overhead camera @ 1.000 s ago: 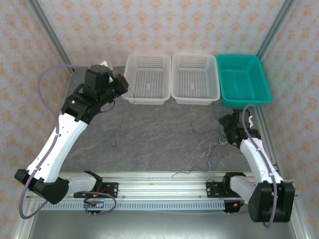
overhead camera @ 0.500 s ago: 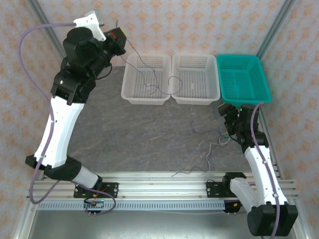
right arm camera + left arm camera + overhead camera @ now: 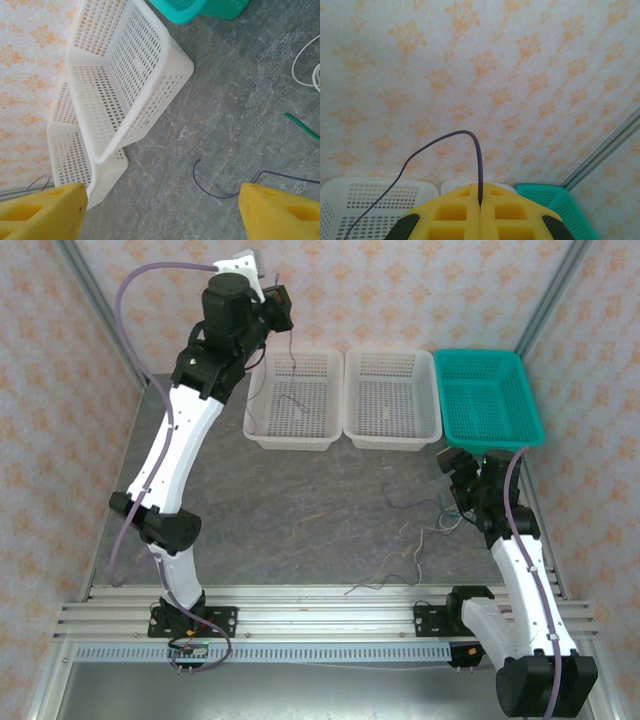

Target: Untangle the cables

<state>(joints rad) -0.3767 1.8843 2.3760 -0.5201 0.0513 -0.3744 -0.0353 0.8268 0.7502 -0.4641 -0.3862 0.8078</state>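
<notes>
Where three baskets line the far edge of the bench (image 3: pixel 300 510), the white basket (image 3: pixel 296 443) at eleven o'clock takes the dangling end of a dark purplish wire (image 3: pixel 292 358). A second white basket (image 3: pixel 390 440) sits at twelve and a green basket (image 3: pixel 490 442) at one. The left arm (image 3: pixel 175 440) reaches high above the first basket, its jaws clenched on that wire. The right arm (image 3: pixel 515 550) stoops at four o'clock, jaws released, over the other thin wires (image 3: pixel 425 535) on the bench.
</notes>
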